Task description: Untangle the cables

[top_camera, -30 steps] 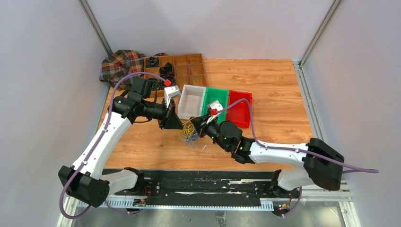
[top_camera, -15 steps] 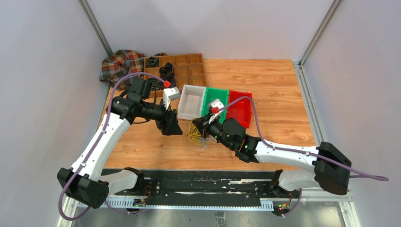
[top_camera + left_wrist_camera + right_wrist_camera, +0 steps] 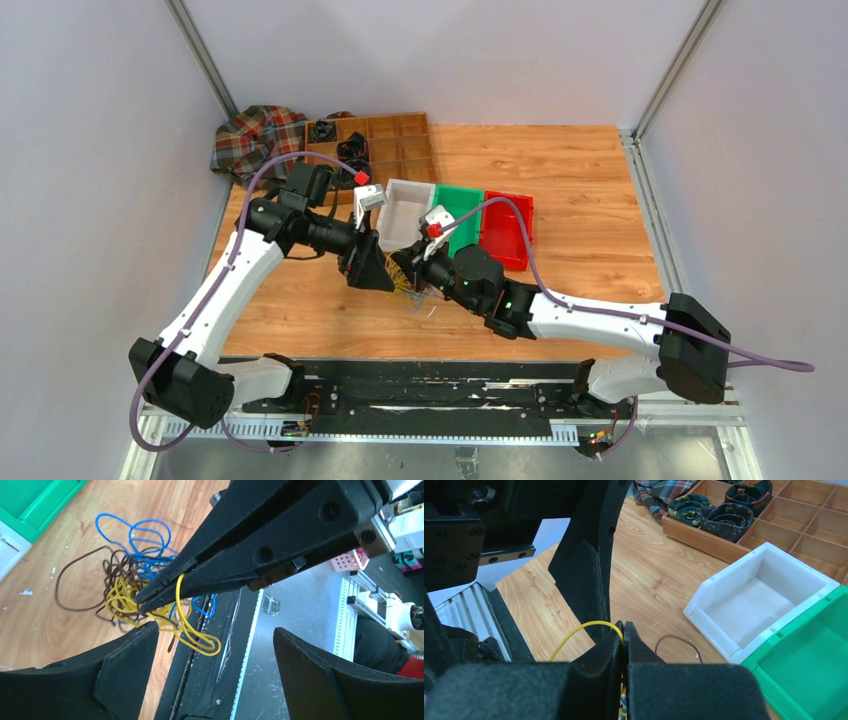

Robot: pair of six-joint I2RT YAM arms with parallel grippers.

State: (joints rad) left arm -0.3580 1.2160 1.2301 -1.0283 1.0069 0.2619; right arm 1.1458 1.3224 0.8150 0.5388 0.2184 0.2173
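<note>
The cables (image 3: 409, 291) are a small tangle of thin yellow, blue and brown wires hanging above the wooden table, between the two grippers. My right gripper (image 3: 625, 625) is shut on a yellow cable (image 3: 583, 626), which arches out to the left of its tips. In the left wrist view, the right gripper (image 3: 143, 603) pinches that yellow cable (image 3: 184, 622) above the tangle, with blue loops (image 3: 145, 534) and a brown loop (image 3: 70, 591) spread behind. My left gripper (image 3: 216, 628) stands open, empty, right beside the right gripper's tips (image 3: 366, 268).
A white bin (image 3: 404, 216), a green bin (image 3: 459, 213) and a red bin (image 3: 508, 231) stand in a row just behind the grippers. A wooden compartment tray (image 3: 386, 139) with black coiled bundles and a plaid cloth (image 3: 254, 134) lie at the back left.
My left gripper has gone from shut to open and let go of the tangle. My right arm has moved left with the yellow cable, closer to the left gripper.
</note>
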